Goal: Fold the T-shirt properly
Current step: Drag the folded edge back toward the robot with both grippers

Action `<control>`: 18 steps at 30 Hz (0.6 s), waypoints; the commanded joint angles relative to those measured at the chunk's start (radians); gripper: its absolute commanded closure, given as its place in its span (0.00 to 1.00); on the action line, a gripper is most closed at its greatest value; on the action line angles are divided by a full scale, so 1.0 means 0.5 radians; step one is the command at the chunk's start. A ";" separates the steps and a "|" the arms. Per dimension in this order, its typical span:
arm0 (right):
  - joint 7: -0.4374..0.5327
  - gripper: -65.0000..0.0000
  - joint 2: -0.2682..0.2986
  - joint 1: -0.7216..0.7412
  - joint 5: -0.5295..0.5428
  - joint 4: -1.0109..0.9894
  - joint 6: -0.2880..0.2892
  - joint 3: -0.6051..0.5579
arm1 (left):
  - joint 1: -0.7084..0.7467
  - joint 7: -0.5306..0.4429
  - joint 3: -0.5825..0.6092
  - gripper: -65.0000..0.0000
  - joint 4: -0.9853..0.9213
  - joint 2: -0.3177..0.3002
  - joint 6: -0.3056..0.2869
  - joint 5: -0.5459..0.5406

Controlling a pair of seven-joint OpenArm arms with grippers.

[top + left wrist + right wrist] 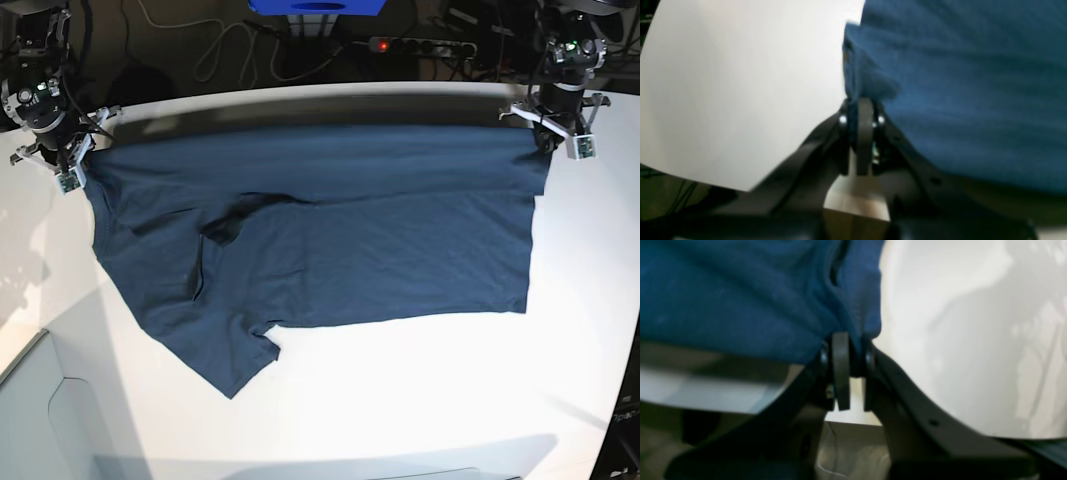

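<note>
T-shirt (330, 240) corners (pinched, blurred) inside pincers

The T-shirt (330, 240) was big, dark blue and plain. It lay spread out on the white table, and its far edge was lifted up and pulled tight between two corners. One short sleeve stuck out near the front. A dark wrinkle sat in the cloth.

A white table (420, 390) carries the spread navy T-shirt (330, 240).
</note>
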 commanded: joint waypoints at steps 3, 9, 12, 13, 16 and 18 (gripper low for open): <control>0.022 0.99 -0.002 -0.036 -0.016 0.018 -0.006 0.059 | 0.066 -0.041 -0.016 1.00 0.021 -0.023 0.012 0.005; 0.022 0.99 -0.045 -0.091 -0.016 0.022 -0.006 0.047 | 0.106 -0.041 -0.019 1.00 0.012 0.033 0.012 0.005; 0.018 0.88 -0.061 -0.097 -0.016 0.022 -0.006 0.047 | 0.130 -0.038 -0.013 1.00 0.012 0.039 0.012 0.005; 0.018 0.81 -0.067 -0.100 -0.016 0.022 -0.006 0.047 | 0.130 -0.038 -0.013 1.00 0.012 0.042 0.012 0.005; 0.018 0.58 -0.085 -0.110 -0.016 0.028 -0.006 0.050 | 0.130 -0.038 -0.022 1.00 0.015 0.039 0.012 0.005; 0.018 0.43 -0.082 -0.125 -0.016 0.034 -0.006 0.050 | 0.130 -0.038 -0.025 0.94 0.018 0.033 0.012 0.005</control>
